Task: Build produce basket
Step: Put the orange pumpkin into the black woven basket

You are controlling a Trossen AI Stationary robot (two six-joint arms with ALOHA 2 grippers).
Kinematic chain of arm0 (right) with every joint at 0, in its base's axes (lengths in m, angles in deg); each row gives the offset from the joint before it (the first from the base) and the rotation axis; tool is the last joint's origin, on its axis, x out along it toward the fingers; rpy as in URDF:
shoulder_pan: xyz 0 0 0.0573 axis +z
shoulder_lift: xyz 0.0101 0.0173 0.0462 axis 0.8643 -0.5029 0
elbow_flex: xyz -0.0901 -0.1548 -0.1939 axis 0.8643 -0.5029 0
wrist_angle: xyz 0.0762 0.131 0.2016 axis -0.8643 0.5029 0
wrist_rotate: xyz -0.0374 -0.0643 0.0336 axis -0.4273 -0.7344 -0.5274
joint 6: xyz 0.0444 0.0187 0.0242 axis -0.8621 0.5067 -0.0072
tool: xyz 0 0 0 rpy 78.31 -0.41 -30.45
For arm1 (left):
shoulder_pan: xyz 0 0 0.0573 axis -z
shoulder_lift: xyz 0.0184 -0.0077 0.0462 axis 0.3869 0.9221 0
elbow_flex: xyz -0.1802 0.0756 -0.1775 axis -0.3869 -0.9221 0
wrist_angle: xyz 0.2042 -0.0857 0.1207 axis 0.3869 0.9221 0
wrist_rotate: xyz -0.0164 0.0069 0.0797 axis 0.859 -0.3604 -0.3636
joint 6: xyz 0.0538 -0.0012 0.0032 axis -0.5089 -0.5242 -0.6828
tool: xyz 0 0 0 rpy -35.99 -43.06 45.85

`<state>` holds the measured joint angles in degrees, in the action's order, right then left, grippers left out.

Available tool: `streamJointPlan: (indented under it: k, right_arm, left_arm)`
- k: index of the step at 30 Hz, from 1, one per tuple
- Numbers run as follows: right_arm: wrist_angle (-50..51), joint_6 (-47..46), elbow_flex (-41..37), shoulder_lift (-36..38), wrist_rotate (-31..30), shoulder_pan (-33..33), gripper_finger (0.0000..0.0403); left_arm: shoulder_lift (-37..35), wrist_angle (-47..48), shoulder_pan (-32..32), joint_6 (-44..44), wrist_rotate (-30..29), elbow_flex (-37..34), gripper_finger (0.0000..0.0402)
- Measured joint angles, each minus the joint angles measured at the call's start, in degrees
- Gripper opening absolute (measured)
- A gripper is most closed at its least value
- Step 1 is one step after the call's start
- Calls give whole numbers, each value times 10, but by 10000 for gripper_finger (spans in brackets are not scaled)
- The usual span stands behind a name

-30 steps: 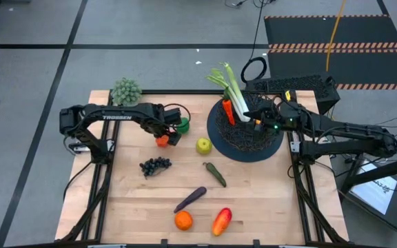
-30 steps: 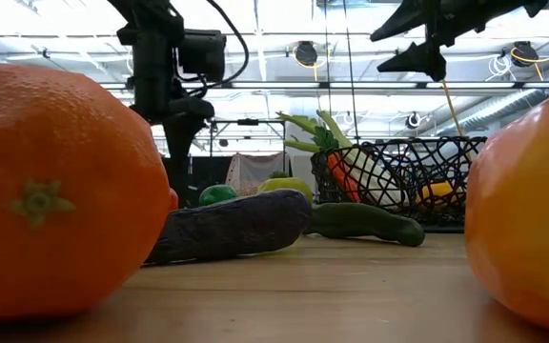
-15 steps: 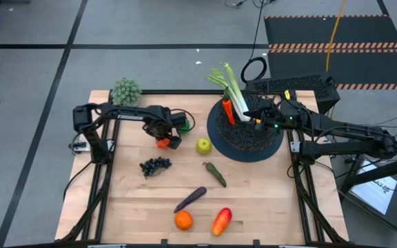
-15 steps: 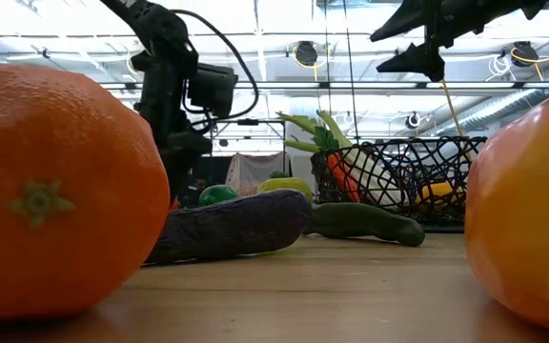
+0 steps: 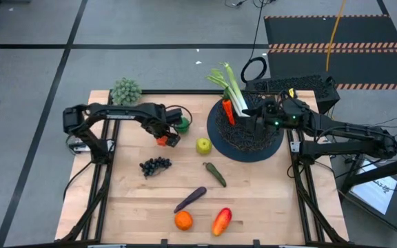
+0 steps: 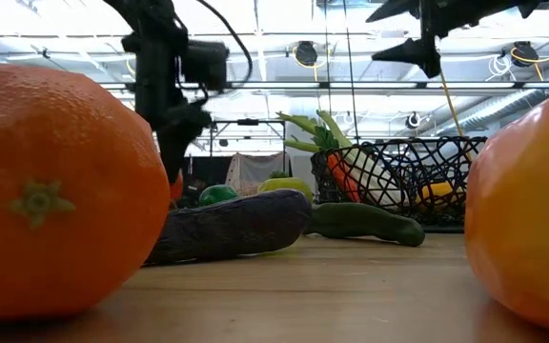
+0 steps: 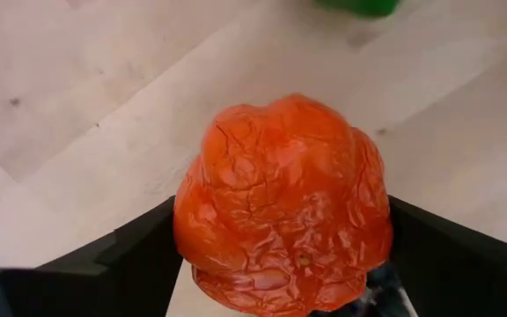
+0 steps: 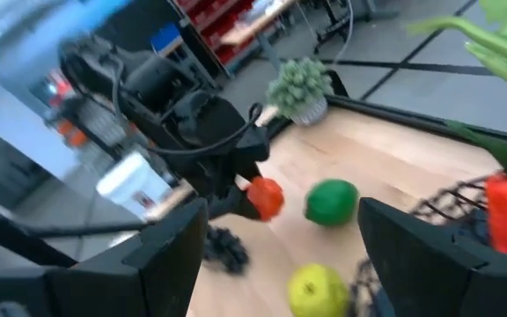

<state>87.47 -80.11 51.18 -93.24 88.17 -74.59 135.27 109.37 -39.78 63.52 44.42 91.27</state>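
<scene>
The tomato [image 5: 161, 140], red-orange and wrinkled, is on the table's left half, between the fingers of my left gripper [image 5: 163, 138], which points straight down and is shut on it. In the left wrist view the tomato [image 7: 280, 202] fills the gap between both fingers. The black wire basket [image 5: 253, 153] stands at the far right. It holds the leek [image 5: 233, 86], the carrot [image 5: 227, 110] and a yellow fruit [image 6: 437, 191]. My right gripper [image 5: 255, 116] hovers open above the basket, pointing level toward the table's left. My left gripper pinches the tomato between its two fingers, one on each of two opposite sides [image 7: 192, 242]. The fingers [image 7: 121, 269] come from above, pointing down. The tomato [image 6: 174, 186] shows a little above the tabletop; I cannot tell whether its underside is clear of the wood.
Loose on the wood lie the lime [image 5: 182, 125], apple [image 5: 203, 145], grapes [image 5: 155, 165], pickle [image 5: 215, 173], eggplant [image 5: 190, 199], orange [image 5: 182, 220] and pepper [image 5: 221, 221]. A pale bushy clump [image 5: 126, 90] stands at the far left corner.
My left gripper has dipped down over the tomato and come up again; the tomato now shows a little higher in the low view. My right gripper has rolled slightly while staying in place above the basket.
</scene>
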Motion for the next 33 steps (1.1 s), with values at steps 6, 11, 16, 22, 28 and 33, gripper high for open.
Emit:
streamJointPlan:
  k: [6,11,16,22,28,33]
  right_arm:
    - [-46,-65,5,-4,-10,19,286]
    - [-63,-109,34,-33,-19,52,286]
    - [-73,-130,75,-87,-60,99,286]
    - [-83,-82,142,-170,-144,167,286]
    - [-134,37,226,-260,-227,219,286]
    - [-142,130,304,-317,-271,246,286]
  left_arm:
    - [-100,-23,0,17,27,0,351]
    - [-191,-108,2,52,72,1,344]
    - [-262,-207,7,93,76,1,354]
    - [-322,-343,24,134,62,1,350]
    - [-346,-497,49,154,3,1,346]
    - [-342,-628,69,154,-33,1,356]
